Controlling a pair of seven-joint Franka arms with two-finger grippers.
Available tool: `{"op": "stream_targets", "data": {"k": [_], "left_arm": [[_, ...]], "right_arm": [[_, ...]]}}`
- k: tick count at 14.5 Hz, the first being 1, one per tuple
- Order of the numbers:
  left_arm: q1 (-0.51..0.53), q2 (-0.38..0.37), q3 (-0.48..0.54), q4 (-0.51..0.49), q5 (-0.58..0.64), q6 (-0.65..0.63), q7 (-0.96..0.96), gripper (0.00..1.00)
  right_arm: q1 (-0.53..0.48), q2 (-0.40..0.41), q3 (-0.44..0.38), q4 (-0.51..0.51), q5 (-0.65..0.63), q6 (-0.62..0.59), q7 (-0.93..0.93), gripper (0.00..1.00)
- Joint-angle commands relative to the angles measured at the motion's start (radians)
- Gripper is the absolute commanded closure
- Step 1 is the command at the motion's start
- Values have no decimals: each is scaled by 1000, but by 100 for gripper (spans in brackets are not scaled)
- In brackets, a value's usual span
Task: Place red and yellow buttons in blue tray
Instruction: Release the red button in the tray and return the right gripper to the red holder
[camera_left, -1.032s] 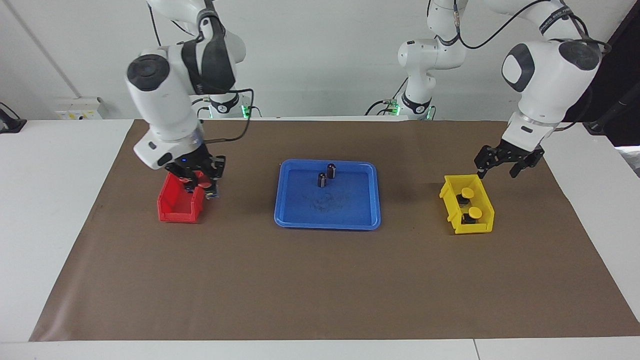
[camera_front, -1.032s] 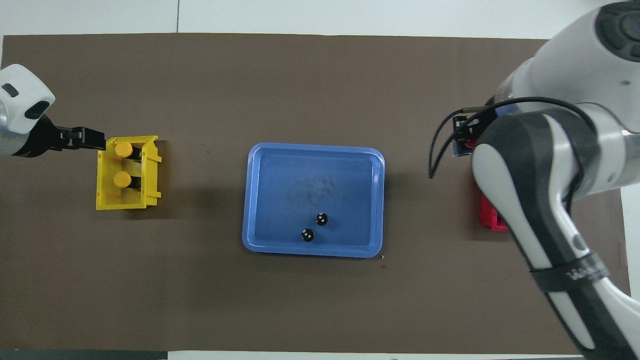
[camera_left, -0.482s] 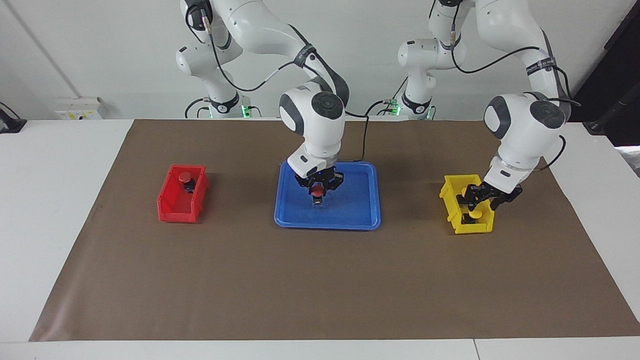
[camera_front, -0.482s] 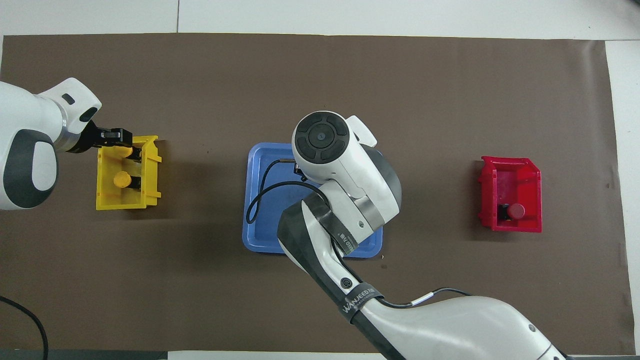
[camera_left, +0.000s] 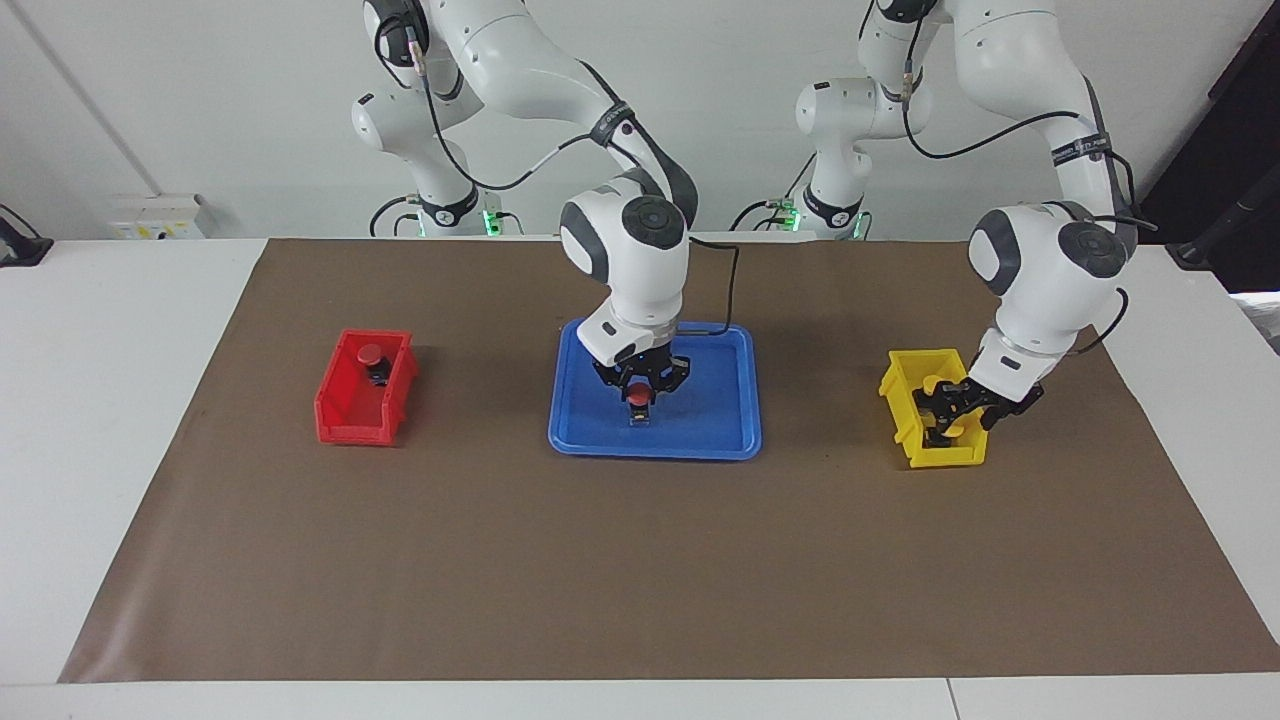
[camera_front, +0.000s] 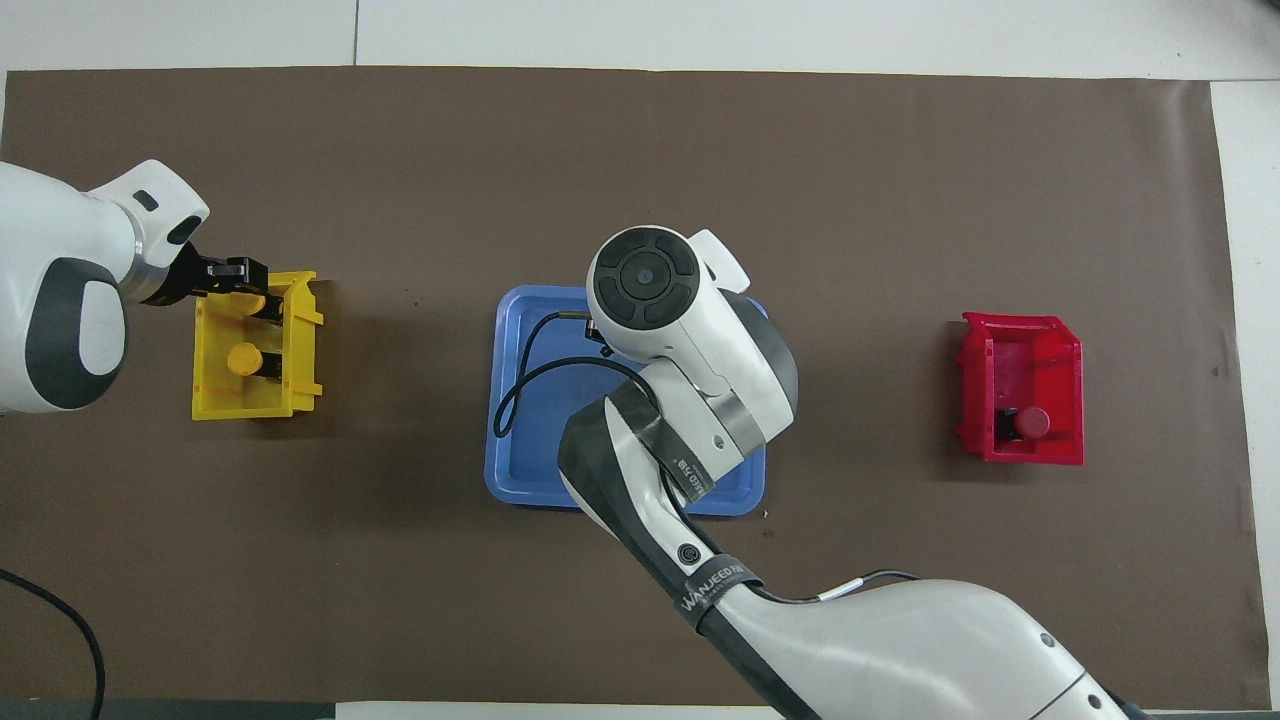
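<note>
right tool (camera_left: 639, 392): low inside the blue tray, fingers closed on a red button, cap just under the fingertips
held red button (camera_left: 638, 399): pinched in the right tool, base at or nearly at the tray floor; contact can't be told
blue tray (camera_left: 575, 425): mid-bench on the brown mat, between the two bins; mostly covered by the right arm in the overhead view
second red button (camera_front: 1030, 423): in the red bin, at the end nearer the robots, well apart from the right tool
red bin (camera_left: 345, 417): toward the right arm's end of the bench
left tool (camera_left: 955, 406): down in the yellow bin; part open
yellow buttons: one (camera_front: 243, 359) sits clear in the bin, just beside the left tool; the other (camera_front: 252, 301) is under the tool's fingers, farther from the robots
yellow bin (camera_front: 210, 400): toward the left arm's end of the bench
</note>
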Motion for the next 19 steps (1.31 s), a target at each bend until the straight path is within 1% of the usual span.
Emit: {"op": "stream_targets", "data": {"k": [1,2,3,4,5,6,7,8,9,10,11,12,14,16,17,18,19], "left_arm": [[0,-4,-1,-44,-11,59,10,30],[0,-4,-1,-44,-11,59,10,30],[0,-4,-1,-45,-11,58,10,30],[-2,-5,-3,-47,-11,56,10,30],[-3,-5,-3,-48,-11,55,10,30],[-4,-7,-3,-54,-11,55,10,30],[-5,-8,-3,-62,-11,56,10,30],[-8,-8,-3,-62,-11,56,10,31],[-10,-10,-3,-64,-11,56,10,32],[-11,-10,-1,-67,-11,58,8,39],[-13,-10,-1,-68,-11,56,7,76],[-14,-11,-1,-68,-11,55,10,98],[-11,-7,0,-47,-11,41,10,99],[-14,-13,2,-22,-11,-8,7,99],[-14,-31,2,7,-11,-74,5,99],[-16,-54,0,72,-11,-191,3,99],[-17,-61,-4,152,-8,-314,0,98]], "right_arm": [[2,-15,2,-40,8,34,18,72],[1,-13,2,-37,8,36,18,50],[-2,-13,0,-29,7,34,18,39],[-10,-15,0,-16,3,36,15,25],[-13,-15,0,10,-9,37,4,23],[-25,-16,-7,47,-9,24,-2,23],[-57,-29,-9,60,-12,13,-29,23],[-112,-77,-9,46,-10,-5,-98,23],[-169,-133,-9,9,-10,-40,-185,23],[-223,-195,-9,-38,-9,-64,-265,23],[-270,-255,-8,-101,-9,-82,-329,23],[-315,-318,-9,-173,-9,-102,-379,23],[-422,-438,-9,-334,-9,-84,-507,23],[-543,-492,-8,-435,0,-64,-685,23],[-597,-515,-8,-503,2,-11,-769,23],[-635,-536,-8,-558,3,40,-840,24],[-659,-558,-8,-616,2,85,-888,24]]}}
